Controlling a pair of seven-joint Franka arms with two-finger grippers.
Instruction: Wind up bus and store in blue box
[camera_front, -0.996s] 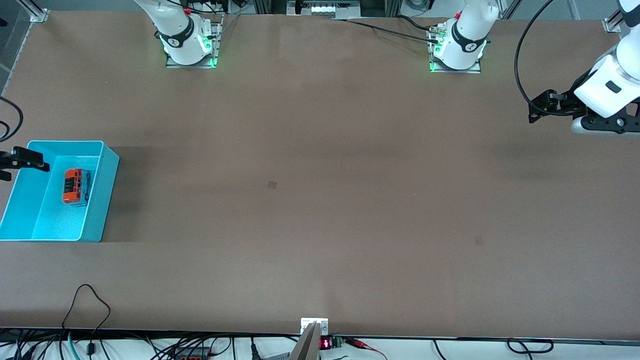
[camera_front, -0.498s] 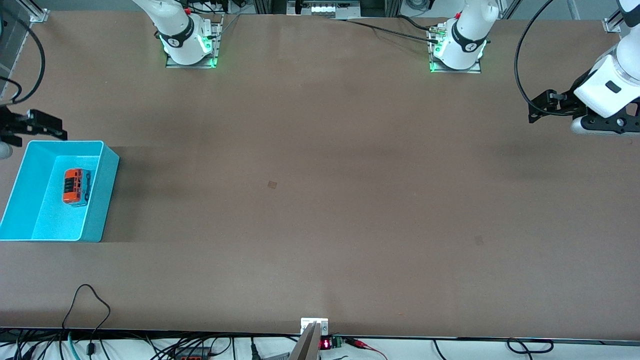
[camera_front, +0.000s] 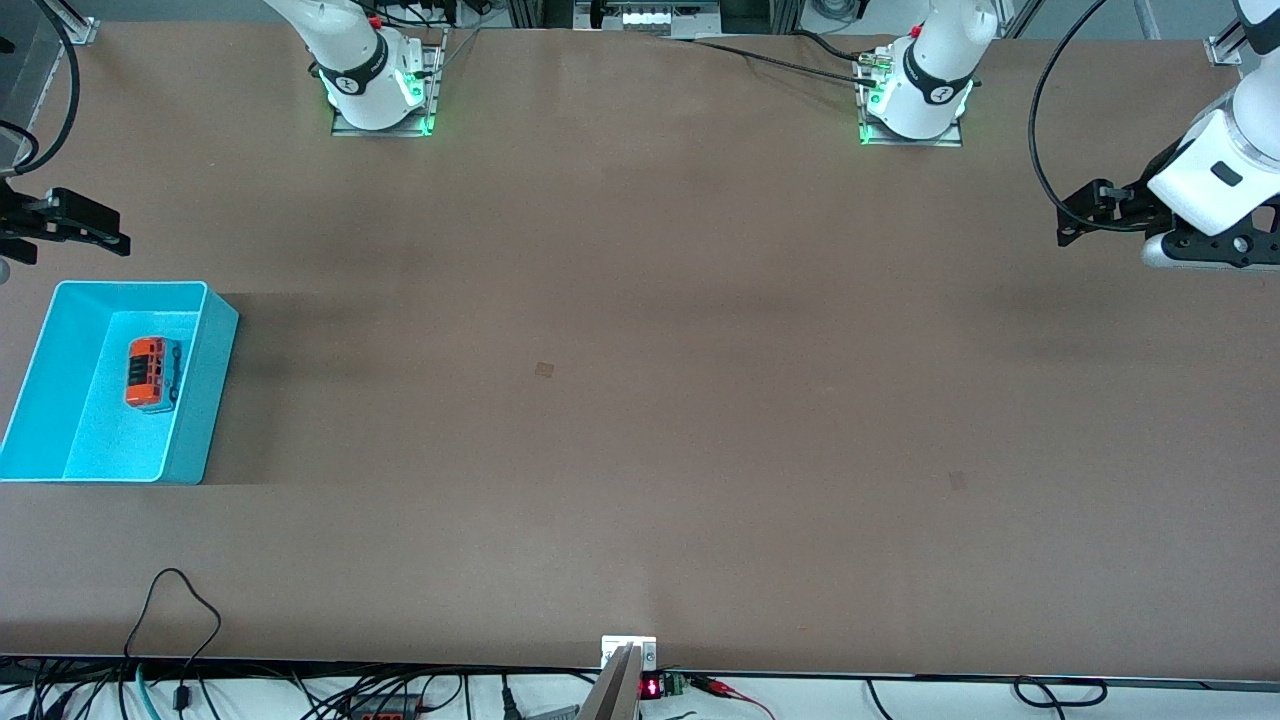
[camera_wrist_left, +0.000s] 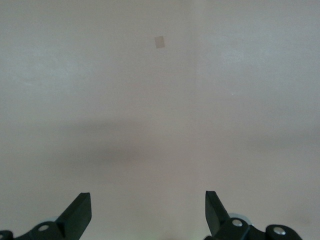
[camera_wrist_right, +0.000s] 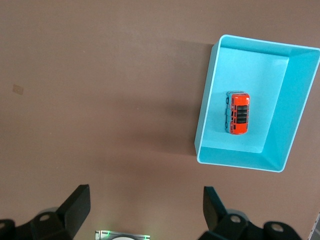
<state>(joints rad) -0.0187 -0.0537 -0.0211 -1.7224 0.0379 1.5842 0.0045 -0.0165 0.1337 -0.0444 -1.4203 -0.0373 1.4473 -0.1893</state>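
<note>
The bus (camera_front: 152, 373) lies on the floor of the blue box (camera_front: 218, 330), which stands at the right arm's end of the table. The right wrist view shows the bus (camera_wrist_right: 238, 112) in the box (camera_wrist_right: 206, 115) from above. My right gripper (camera_wrist_right: 145, 200) is open and empty. It hangs at the table's edge (camera_front: 12, 240), over bare table beside the box wall that faces the robot bases. My left gripper (camera_wrist_left: 148, 210) is open and empty. It waits high over the left arm's end of the table (camera_front: 1205, 250).
Two small tape patches (camera_front: 544, 369) (camera_front: 958, 481) mark the brown tabletop. The arm bases (camera_front: 380, 95) (camera_front: 915, 100) stand along the table edge farthest from the front camera. Cables (camera_front: 180, 610) lie at the nearest edge.
My right gripper has drawn back from over the box's rim toward the robot bases' side, and the whole box now shows. The bus and the left arm have not moved.
</note>
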